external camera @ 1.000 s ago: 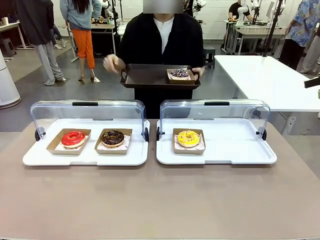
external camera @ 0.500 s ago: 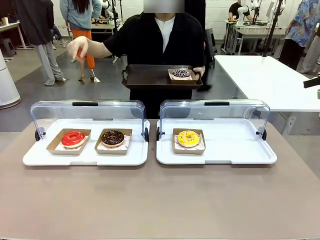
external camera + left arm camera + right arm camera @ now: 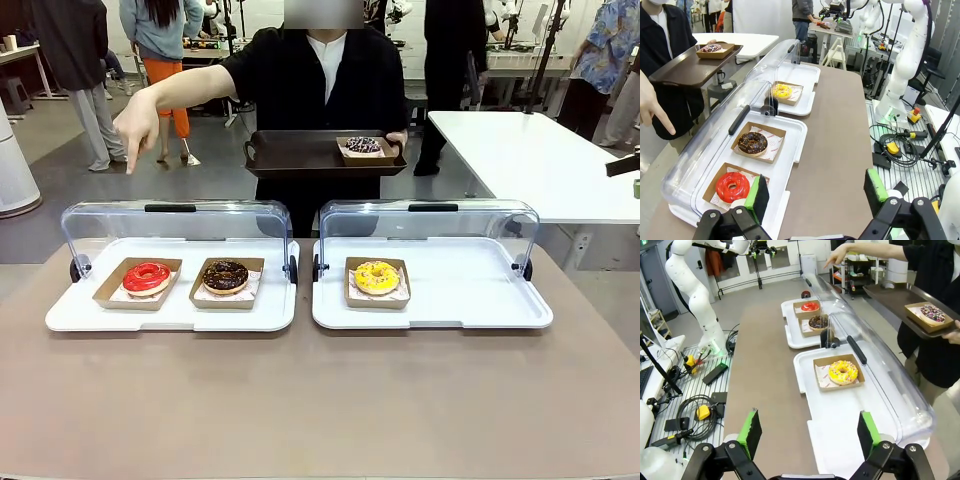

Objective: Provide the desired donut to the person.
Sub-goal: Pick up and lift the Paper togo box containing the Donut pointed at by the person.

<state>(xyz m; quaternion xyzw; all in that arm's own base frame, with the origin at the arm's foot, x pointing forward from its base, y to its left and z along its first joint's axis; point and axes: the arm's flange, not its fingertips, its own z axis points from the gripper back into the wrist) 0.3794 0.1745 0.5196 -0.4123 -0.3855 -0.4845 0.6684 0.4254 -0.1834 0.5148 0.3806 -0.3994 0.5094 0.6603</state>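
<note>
The person (image 3: pixel 320 80) in a black shirt stands at the far side, holding a dark brown tray (image 3: pixel 290 155) with a sprinkled donut (image 3: pixel 362 145) in a box. Their other hand (image 3: pixel 135 125) points a finger down over the left case, above the red donut (image 3: pixel 147 276). A chocolate donut (image 3: pixel 225 274) sits beside the red one. A yellow donut (image 3: pixel 377 276) lies in the right case. My left gripper (image 3: pixel 816 190) is open, high above the table. My right gripper (image 3: pixel 809 432) is open too, short of the yellow donut (image 3: pixel 842 372).
Both white trays have clear lids (image 3: pixel 175 225) (image 3: pixel 430 225) raised at their far side. The brown tabletop (image 3: pixel 320 400) stretches bare in front of the trays. A white table (image 3: pixel 540 160) stands at the back right, and other people walk behind.
The person's free hand has swung from beside the brown tray out to the left and now points downward above the left case. The grippers have not moved.
</note>
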